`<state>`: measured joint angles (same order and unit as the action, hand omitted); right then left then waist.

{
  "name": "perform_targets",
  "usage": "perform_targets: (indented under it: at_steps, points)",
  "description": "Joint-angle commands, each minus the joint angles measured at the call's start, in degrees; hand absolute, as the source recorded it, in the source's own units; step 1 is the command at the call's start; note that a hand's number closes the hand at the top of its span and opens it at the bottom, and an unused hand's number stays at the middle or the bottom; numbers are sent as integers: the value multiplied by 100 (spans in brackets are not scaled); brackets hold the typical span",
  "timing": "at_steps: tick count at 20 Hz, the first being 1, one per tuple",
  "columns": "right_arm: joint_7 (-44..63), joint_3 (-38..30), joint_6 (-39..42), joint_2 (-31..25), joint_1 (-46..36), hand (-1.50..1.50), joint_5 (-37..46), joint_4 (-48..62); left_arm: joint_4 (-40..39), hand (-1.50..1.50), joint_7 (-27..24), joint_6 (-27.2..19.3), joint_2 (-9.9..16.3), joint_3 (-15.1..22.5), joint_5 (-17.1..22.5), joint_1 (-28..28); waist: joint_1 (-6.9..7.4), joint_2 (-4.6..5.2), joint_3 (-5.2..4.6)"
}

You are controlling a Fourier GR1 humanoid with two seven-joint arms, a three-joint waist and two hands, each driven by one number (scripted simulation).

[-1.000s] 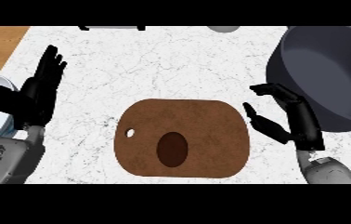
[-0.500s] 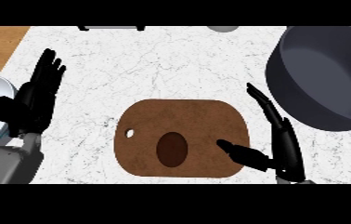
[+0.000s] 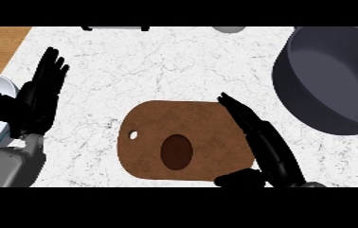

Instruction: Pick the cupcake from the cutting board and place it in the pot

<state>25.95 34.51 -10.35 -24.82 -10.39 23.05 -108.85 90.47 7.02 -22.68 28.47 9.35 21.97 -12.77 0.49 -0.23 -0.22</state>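
A dark brown cupcake (image 3: 176, 151) sits near the middle of the brown cutting board (image 3: 150, 123) on the white marbled counter. My right hand (image 3: 269, 149) lies over the board's right edge, open, fingers stretched toward the far side and thumb low near the board's front corner; it is just right of the cupcake and not touching it. The large dark grey pot (image 3: 325, 75) stands at the far right. My left hand (image 3: 38, 97) rests open at the left edge, fingers up.
A grey round object (image 3: 229, 29) and a pale appliance edge (image 3: 115, 28) show along the counter's back. A wooden surface (image 3: 13, 40) borders the counter at the top left. Bare counter lies between the board and the pot.
My right hand has moved left and down from beside the pot onto the board's right edge, closing in on the cupcake. The left hand has barely shifted.
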Motion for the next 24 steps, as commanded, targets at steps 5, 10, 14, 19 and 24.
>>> perform_targets:
  at_steps: [5,10,14,19,24]
  points:
    - [2548,947,1673,801,-1147,-150,127,186,-106,0,-87,204,-37,-102,-19,-29,39,22,7]
    - [3117,677,2041,1775,-1644,-150,126,837,284,0,-13,178,-181,-186,-172,362,11,17,19]
    - [2703,775,2049,1840,-1045,-150,588,764,409,0,549,93,-326,-307,-441,64,-40,16,23]
    - [2931,905,1893,2461,-1434,-150,940,1595,448,0,623,97,-538,-234,-718,22,-27,19,23]
    - [2669,621,2168,2149,-924,-150,1213,1522,260,0,319,620,-512,-642,-583,237,-44,20,22]
